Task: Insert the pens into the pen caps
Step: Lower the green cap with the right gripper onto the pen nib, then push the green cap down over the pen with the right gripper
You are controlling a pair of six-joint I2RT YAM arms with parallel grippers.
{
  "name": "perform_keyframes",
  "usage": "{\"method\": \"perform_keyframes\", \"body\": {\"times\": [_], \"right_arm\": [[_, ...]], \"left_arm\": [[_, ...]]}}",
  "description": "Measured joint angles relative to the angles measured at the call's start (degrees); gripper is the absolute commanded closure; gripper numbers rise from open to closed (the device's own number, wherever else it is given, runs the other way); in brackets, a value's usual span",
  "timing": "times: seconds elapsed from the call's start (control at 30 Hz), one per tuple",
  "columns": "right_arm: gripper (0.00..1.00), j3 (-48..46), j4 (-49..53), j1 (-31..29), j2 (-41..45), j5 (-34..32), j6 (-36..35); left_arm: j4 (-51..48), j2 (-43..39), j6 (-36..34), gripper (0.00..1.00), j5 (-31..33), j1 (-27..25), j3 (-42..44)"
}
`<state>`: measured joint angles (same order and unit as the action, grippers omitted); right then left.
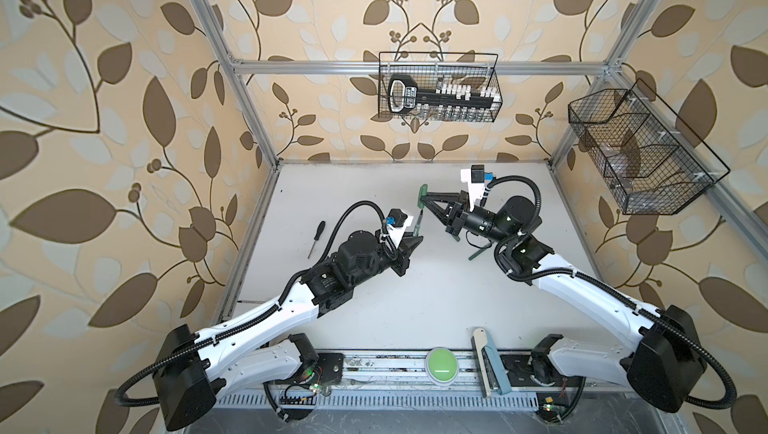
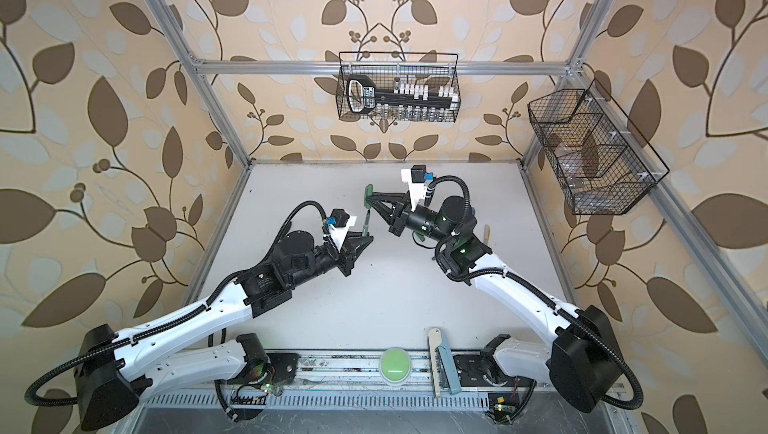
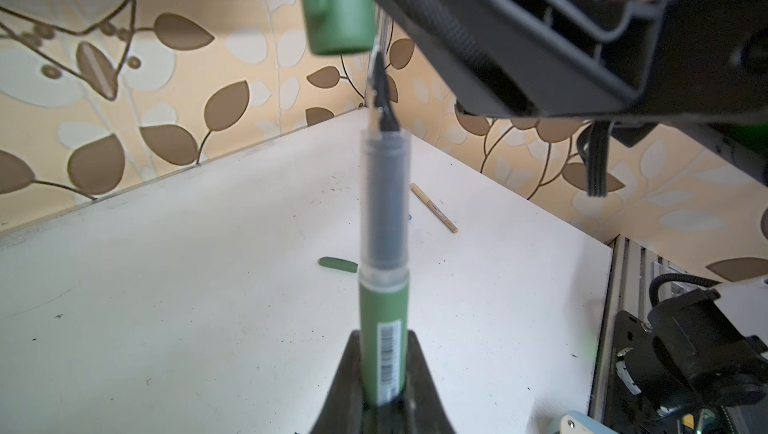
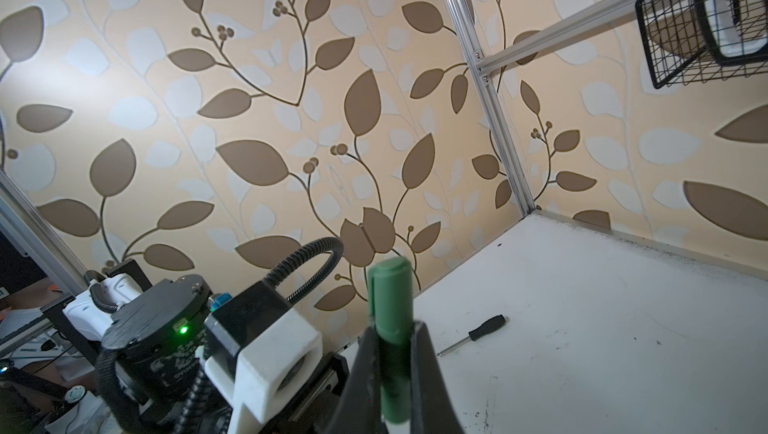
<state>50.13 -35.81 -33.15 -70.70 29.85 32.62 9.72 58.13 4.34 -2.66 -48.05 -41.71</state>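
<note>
My left gripper (image 3: pixel 384 355) is shut on the barrel of a dark green pen (image 3: pixel 384 286). The pen's dark tip points up at a dark green pen cap (image 3: pixel 338 8), just beside the cap's open end and not inside it. That pen cap (image 4: pixel 392 299) is pinched in my shut right gripper (image 4: pixel 395 338). In both top views the pen (image 1: pixel 419 223) and the cap (image 1: pixel 423 196) meet above mid-table between the left gripper (image 1: pixel 415 241) and the right gripper (image 1: pixel 424 202). On the table lie a beige pen (image 3: pixel 434 207), a loose green cap (image 3: pixel 338 263) and another green pen (image 1: pixel 478 251).
A black-handled screwdriver (image 1: pixel 316 239) lies left of the left arm. Wire baskets hang on the back wall (image 1: pixel 438 87) and on the right wall (image 1: pixel 640 149). A green button (image 1: pixel 441 361) and a beige-and-blue tool (image 1: pixel 488 363) sit on the front rail.
</note>
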Motion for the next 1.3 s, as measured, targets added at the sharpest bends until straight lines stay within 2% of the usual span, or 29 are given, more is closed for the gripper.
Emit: {"method": "perform_keyframes", "body": {"times": [1.3], "right_arm": [[0.92,-3.87,-0.11,-1.14,1.36,0.83,1.84]], "left_arm": [[-0.37,-0.07,0.0,1.0,0.42,0.0,0.0]]}}
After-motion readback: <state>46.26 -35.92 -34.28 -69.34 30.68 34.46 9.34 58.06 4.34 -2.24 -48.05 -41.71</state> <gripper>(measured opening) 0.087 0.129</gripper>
